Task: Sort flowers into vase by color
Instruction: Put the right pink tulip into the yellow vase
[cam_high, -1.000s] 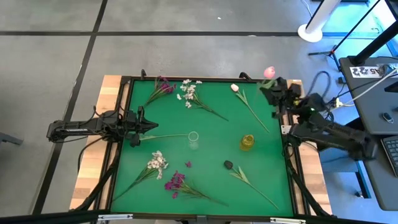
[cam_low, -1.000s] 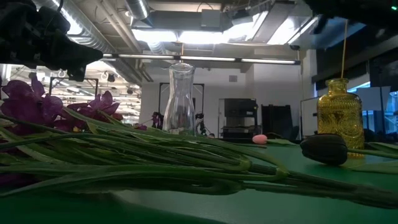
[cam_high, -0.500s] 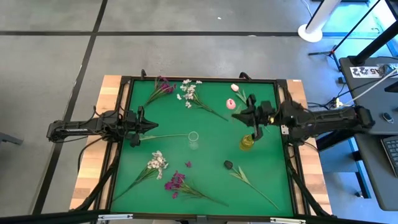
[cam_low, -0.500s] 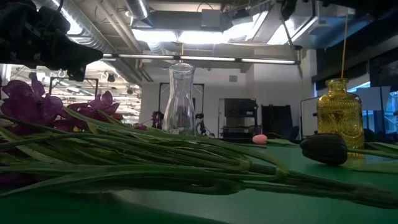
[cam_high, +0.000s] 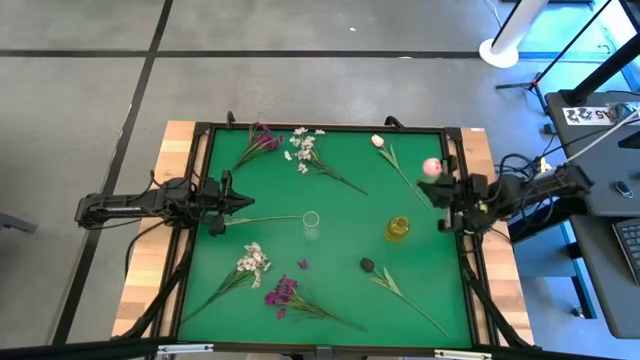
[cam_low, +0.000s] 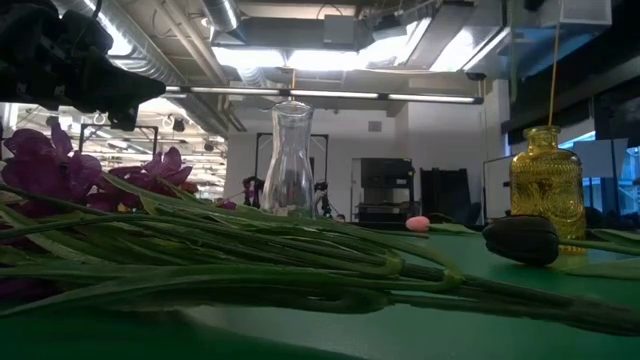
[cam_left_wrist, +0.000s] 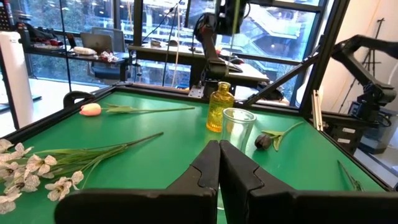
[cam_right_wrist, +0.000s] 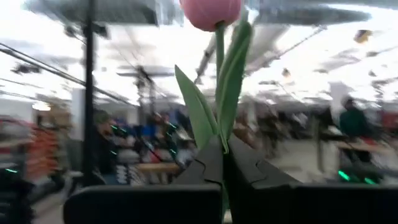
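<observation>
Two arms, and yours on the right is the busy one: the right gripper (cam_high: 452, 192) sits over the right edge of the green felt table (cam_high: 340, 215), its fingers pinched tight on the stem of a pink tulip bud with long green leaves (cam_right_wrist: 210, 12). From above you see that pink bud (cam_high: 431, 167) poking up just inside the right rim, to the right of the small amber glass vase (cam_high: 398, 229) and well beyond it. The wrist camera looks up past the bloom to the ceiling.

Your left gripper (cam_high: 245, 203) waits at the left edge, jaws pressed together with nothing between them, pointing across at the clear glass bottle vase (cam_high: 311, 225) near the table's middle. A bare thin green stem (cam_high: 268, 219) lies on the felt between that gripper and the clear vase.

Along the far edge you have a magenta-purple spray (cam_high: 262, 136) near the left corner, a white blossom spray (cam_high: 306, 148) beside it, and a pale tulip bud on a long stem (cam_high: 378, 142) further right. Toward the near edge lie a second white blossom cluster (cam_high: 254, 262), a second magenta cluster (cam_high: 282, 293) just beside it, and a dark near-black bud (cam_high: 368, 265) with its stem running to the near right corner.

Both vases stand upright, well apart; I can't tell whether either holds anything.
</observation>
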